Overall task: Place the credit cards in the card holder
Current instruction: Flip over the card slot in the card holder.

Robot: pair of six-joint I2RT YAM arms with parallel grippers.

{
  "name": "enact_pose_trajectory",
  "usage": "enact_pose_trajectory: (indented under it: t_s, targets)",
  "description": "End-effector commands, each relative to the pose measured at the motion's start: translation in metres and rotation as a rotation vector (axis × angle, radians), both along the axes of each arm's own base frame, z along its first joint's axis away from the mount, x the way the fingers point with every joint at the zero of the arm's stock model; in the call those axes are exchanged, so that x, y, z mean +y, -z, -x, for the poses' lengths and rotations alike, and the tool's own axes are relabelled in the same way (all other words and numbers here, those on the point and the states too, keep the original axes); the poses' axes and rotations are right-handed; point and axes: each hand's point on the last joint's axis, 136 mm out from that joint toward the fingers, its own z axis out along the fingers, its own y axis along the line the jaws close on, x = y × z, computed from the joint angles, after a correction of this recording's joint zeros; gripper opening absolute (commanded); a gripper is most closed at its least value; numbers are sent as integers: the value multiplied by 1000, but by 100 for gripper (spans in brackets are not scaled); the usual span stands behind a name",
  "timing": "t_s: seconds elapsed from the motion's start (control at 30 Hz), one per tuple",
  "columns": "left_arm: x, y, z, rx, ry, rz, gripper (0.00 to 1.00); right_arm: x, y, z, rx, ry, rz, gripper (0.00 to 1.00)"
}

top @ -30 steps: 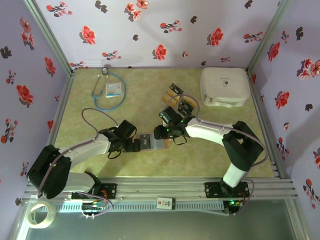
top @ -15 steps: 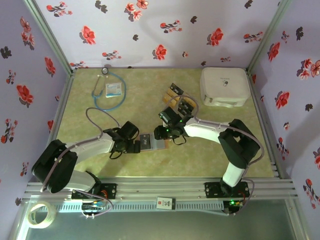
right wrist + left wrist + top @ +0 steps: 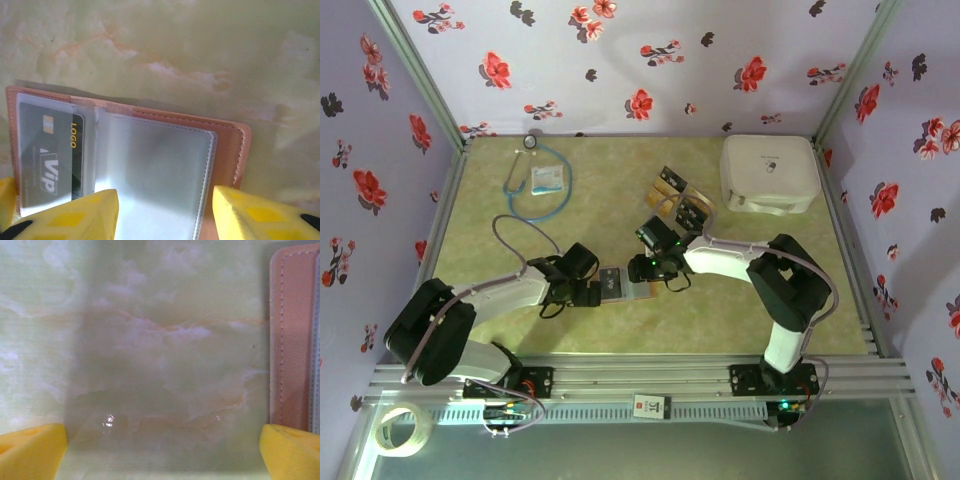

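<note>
Found holder (image 3: 638,289) open flat, reddish-brown, black card (image 3: 50,160) in clear sleeve, lengthwise parallel to table (image 3: 500,230) near edge. Left gripper (image 3: 160,452) wide, empty; right gripper (image 3: 162,205) half-spread, clamping nothing.

The card holder (image 3: 623,285) lies open between the left gripper (image 3: 587,293) and the right gripper (image 3: 647,268), with loose credit cards (image 3: 678,203) (tan and black) farther back near the white case (image 3: 770,172)

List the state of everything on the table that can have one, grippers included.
card holder: open flat, right sleeve empty.
black card: tucked into the holder's left sleeve.
loose credit cards: out on the table, beyond the holder.
white case: closed.
left gripper: open wide, empty, beside the holder.
right gripper: jaws apart over the empty sleeve.
</note>
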Motion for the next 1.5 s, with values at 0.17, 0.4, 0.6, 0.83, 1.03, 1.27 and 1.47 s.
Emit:
enact_pose_trajectory:
  t_s: [0.17, 0.4, 0.6, 0.83, 1.03, 1.27, 1.47]
  targets:
    - [3, 5, -1, -4, 0, -36, 100, 17, -1, 9, 77, -11, -109, 51]
    - [3, 6, 0, -4, -1, -36, 100, 29, -15, 9, 85, -5, -195, 50]
    - [3, 6, 0, -4, 1, -36, 100, 14, -22, 2, 20, 13, -122, 50]
    - [2, 5, -1, -6, 2, -35, 100, -11, -16, -9, -35, 24, 23, 51]
    - [2, 4, -2, -8, 2, -33, 100, -11, -9, -14, -32, 22, 46, 52]
    - [1, 5, -1, -8, 3, -32, 100, -3, 4, -12, 9, 1, 39, 52]
    - [0, 3, -3, -11, 6, -31, 100, 6, 7, -3, 47, -19, -4, 52]
